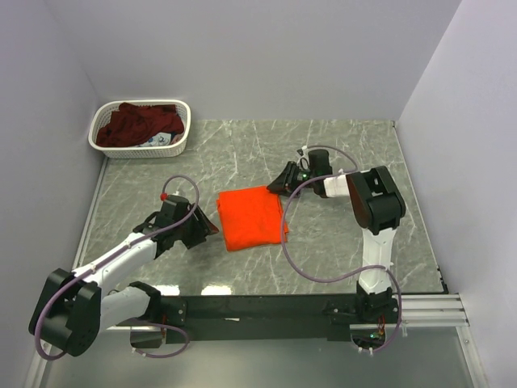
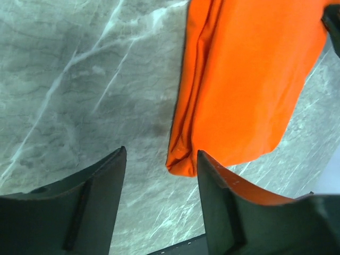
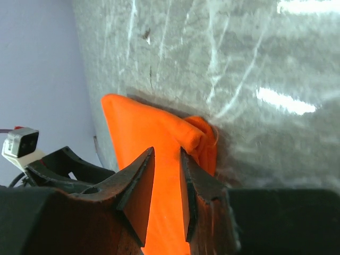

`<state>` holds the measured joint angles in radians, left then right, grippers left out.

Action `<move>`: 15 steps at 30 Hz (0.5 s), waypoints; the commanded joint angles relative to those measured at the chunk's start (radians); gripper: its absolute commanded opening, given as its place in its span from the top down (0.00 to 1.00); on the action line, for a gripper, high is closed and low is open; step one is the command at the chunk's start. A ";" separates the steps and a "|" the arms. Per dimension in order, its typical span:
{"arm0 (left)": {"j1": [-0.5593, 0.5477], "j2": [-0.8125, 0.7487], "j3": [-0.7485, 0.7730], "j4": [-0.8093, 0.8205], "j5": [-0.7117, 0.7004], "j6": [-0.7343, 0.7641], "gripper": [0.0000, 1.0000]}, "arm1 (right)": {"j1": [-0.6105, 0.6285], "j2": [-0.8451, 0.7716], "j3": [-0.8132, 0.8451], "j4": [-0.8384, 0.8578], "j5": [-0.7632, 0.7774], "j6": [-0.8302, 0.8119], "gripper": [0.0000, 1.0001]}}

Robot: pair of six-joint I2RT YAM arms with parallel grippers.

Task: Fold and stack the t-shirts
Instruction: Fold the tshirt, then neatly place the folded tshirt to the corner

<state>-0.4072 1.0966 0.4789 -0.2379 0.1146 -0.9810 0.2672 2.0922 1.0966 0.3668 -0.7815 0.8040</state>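
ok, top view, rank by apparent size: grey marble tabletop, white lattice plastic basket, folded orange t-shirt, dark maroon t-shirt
1. grey marble tabletop
2. white lattice plastic basket and folded orange t-shirt: too alike to rank
3. dark maroon t-shirt: smallest, bunched inside the basket

From above, the right hand (image 1: 273, 187) covers the far corner of the orange shirt (image 1: 250, 217); the maroon shirt (image 1: 133, 125) half buries something pale in the basket (image 1: 182, 128).

Bright even overhead light, white glare patches on the glossy table (image 3: 297, 53), soft shadow beside the orange t-shirt (image 2: 249, 79)
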 commanded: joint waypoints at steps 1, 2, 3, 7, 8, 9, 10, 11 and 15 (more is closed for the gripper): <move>-0.007 -0.001 0.020 -0.008 -0.018 0.019 0.38 | -0.013 -0.099 0.017 -0.131 0.060 -0.107 0.66; -0.007 0.000 0.024 -0.008 -0.023 0.019 0.37 | -0.014 -0.128 0.010 -0.164 0.082 -0.130 0.66; -0.008 0.000 0.027 -0.008 -0.026 0.019 0.36 | -0.013 -0.192 -0.001 -0.190 0.115 -0.155 0.66; -0.018 0.019 0.047 -0.012 -0.032 0.024 0.33 | -0.011 -0.357 -0.098 -0.349 0.209 -0.259 0.62; -0.019 0.022 0.047 -0.009 -0.030 0.025 0.33 | -0.011 -0.389 -0.121 -0.362 0.217 -0.269 0.60; -0.022 0.026 0.050 -0.006 -0.033 0.027 0.33 | -0.010 -0.450 -0.166 -0.386 0.229 -0.288 0.58; -0.024 0.035 0.056 -0.006 -0.033 0.031 0.32 | -0.005 -0.481 -0.190 -0.426 0.261 -0.301 0.56; -0.024 0.042 0.062 -0.008 -0.039 0.038 0.29 | 0.000 -0.513 -0.213 -0.446 0.286 -0.311 0.54; -0.024 0.103 0.099 0.014 -0.038 0.054 0.29 | 0.024 -0.698 -0.348 -0.532 0.366 -0.342 0.46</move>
<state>-0.4271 1.1690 0.5251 -0.2539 0.0917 -0.9596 0.2726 1.4868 0.8246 -0.0376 -0.5129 0.5266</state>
